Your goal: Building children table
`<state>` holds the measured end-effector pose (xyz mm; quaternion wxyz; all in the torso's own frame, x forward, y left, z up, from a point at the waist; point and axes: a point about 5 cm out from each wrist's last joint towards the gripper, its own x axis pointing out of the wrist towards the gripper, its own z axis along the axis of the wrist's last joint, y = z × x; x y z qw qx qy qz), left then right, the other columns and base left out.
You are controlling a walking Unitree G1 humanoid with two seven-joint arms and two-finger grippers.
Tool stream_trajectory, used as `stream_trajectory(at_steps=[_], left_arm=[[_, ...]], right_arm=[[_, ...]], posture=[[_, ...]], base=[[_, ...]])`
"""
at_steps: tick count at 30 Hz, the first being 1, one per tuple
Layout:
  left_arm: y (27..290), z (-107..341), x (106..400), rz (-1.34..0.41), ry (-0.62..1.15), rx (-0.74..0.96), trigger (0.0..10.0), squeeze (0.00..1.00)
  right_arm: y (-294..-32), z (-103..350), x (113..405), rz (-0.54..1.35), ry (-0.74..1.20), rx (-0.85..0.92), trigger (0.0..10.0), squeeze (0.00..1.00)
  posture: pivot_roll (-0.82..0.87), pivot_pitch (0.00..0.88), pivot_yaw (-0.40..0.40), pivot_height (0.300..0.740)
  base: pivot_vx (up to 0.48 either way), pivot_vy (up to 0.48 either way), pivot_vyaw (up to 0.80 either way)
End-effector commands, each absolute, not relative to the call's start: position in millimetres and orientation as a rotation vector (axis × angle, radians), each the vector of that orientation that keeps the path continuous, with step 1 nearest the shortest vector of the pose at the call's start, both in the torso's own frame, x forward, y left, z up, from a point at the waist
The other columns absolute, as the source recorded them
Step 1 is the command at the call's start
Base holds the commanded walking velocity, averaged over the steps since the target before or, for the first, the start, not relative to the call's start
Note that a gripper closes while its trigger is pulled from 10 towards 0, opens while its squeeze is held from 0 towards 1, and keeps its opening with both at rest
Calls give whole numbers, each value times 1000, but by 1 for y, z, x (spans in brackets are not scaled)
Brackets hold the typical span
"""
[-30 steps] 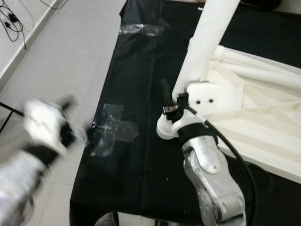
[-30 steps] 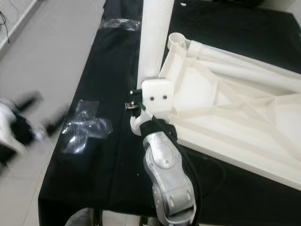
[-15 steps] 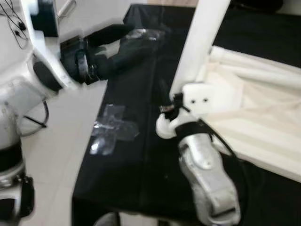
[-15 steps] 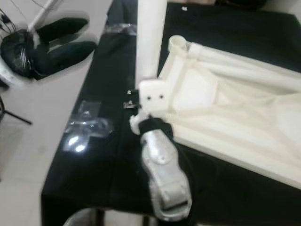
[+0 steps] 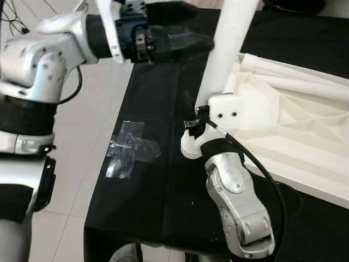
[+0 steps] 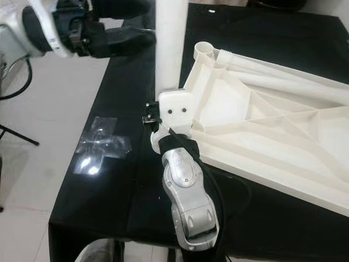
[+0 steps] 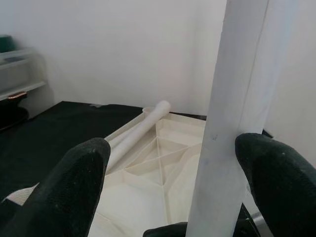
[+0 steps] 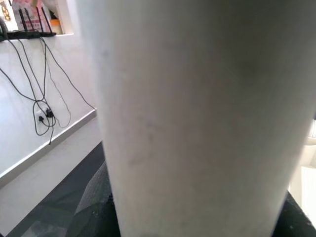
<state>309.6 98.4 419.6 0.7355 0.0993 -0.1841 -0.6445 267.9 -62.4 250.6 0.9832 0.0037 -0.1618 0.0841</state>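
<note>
Now the white leg [image 5: 232, 41] stands upright at the corner of the overturned tabletop [image 6: 262, 128], both grippers at it.
Right gripper [image 5: 197, 117] is low at the leg's base, its fingers too hidden to tell their state; left gripper [image 5: 188, 27] reaches in higher, fingers [image 7: 74, 182] wide on either side of the leg, not touching. Tabletop lies ribs-up on a black cloth [image 5: 158, 185] with a clear tape cross [image 5: 131, 148]; pale tiled floor [image 5: 92, 120] beyond, cables [image 8: 42, 106] along a white wall.
</note>
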Motion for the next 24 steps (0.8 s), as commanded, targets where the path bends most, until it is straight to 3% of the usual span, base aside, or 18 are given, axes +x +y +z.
stream_trajectory(at_steps=[1,12,15,20,21,24], left_arm=[[76,422,301,-1538,-399,261,10000,0],[66,417,295,-1729,-350,348,10000,0],[65,415,295,-1721,-356,373,10000,0],[51,418,302,-1561,-444,477,10000,0],[48,419,303,-1543,-455,480,0,0],[44,424,307,-1502,-491,495,0,0]], right_arm=[[-44,219,274,256,-161,-3,10000,0],[-42,220,276,271,-163,-1,10000,0],[-41,220,276,275,-163,1,10000,0],[-40,221,276,281,-164,5,10000,0],[-40,221,276,282,-164,5,10000,0],[-40,221,276,284,-165,6,10000,0]], posture=[[91,293,9,740],[86,292,-3,740],[86,292,-3,740],[83,289,-5,740],[82,290,-6,740],[81,290,-5,740]], base=[[0,0,0],[0,0,0],[0,0,0],[0,0,0],[0,0,0],[0,0,0]])
